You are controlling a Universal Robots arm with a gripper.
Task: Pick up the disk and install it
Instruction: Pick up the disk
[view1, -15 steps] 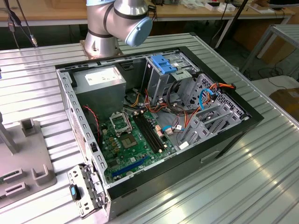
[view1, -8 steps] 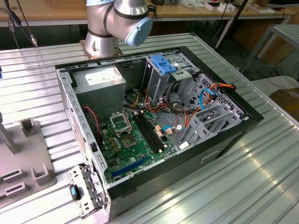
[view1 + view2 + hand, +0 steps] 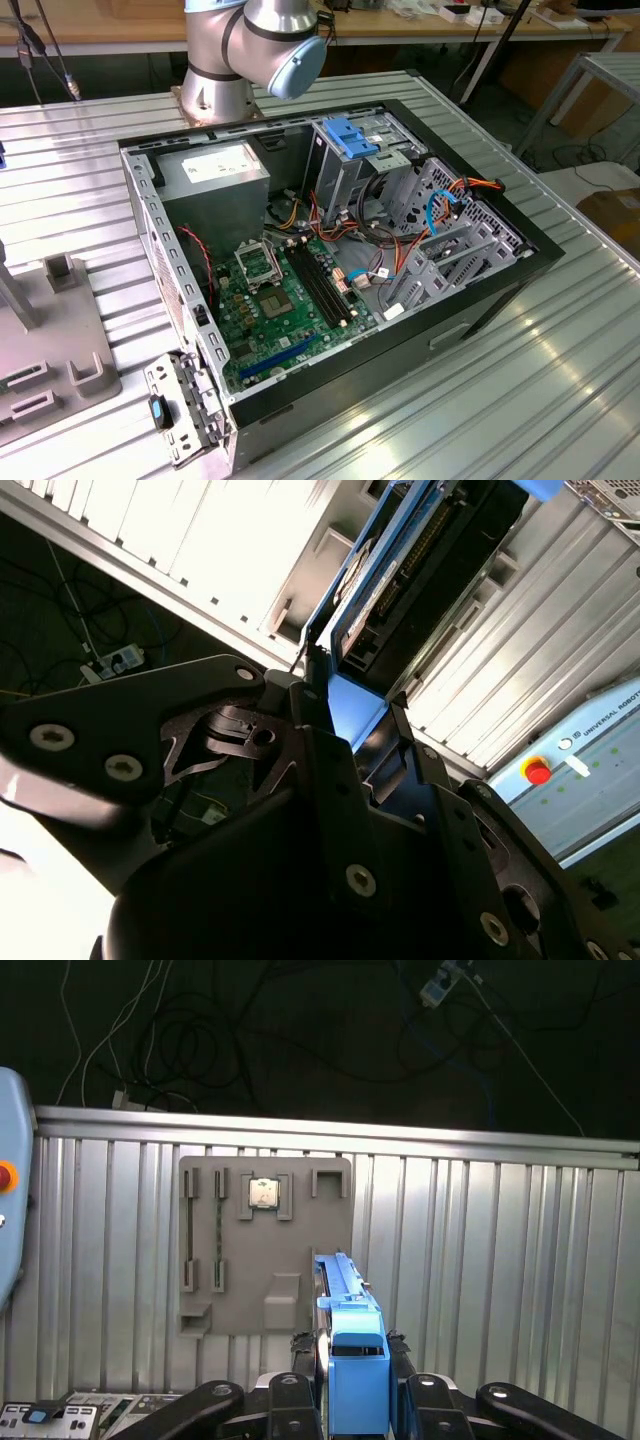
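Observation:
The disk point(image 3: 420, 570) is a flat dark drive with blue rails along its edges, held up above the ribbed metal table point(image 3: 230, 540). In both wrist views my gripper point(image 3: 355, 705) is shut on its near end, one black finger on each side. In the first wrist view the disk point(image 3: 345, 1305) shows edge-on with its blue rail uppermost, standing out from my gripper point(image 3: 352, 1348). The open computer case point(image 3: 520, 255) lies on the table in the exterior view, with a drive cage point(image 3: 350, 150) carrying blue plastic at its far end.
Inside the case are a grey power supply point(image 3: 220, 170), a green motherboard point(image 3: 285, 300) and loose cables point(image 3: 440, 205). A grey fixture plate point(image 3: 265, 1245) holding a small chip point(image 3: 263, 1193) lies below the disk. The arm's base point(image 3: 225, 60) stands behind the case.

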